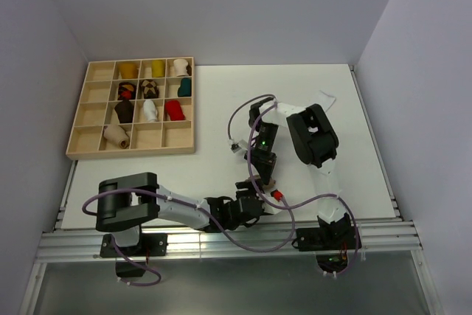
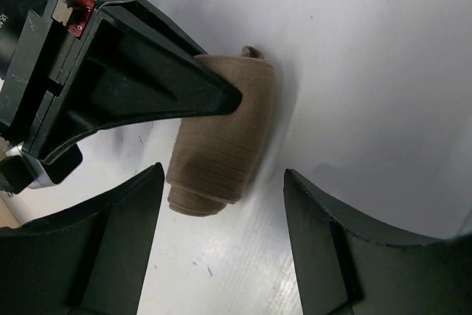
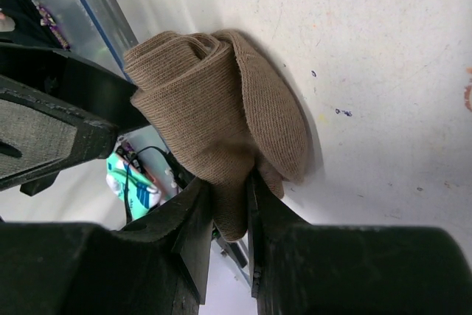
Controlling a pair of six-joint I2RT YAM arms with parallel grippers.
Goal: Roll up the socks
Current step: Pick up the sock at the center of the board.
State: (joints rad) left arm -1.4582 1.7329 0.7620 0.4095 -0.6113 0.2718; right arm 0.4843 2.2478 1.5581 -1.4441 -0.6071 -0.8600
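A brown sock, rolled into a bundle, lies on the white table near the front edge. My right gripper is shut on one end of the roll, with knit squeezed between its two jaws. In the left wrist view the same sock lies just past the fingertips of my left gripper, which is open and touches nothing. One black finger of the right gripper presses on the roll there. From above, both grippers meet at the table's near middle, left gripper and right gripper, and the sock is mostly hidden.
A wooden tray with many compartments sits at the back left, and several of them hold rolled socks of various colours. A small white scrap lies at the back right. Metal rails run along the table's near edge.
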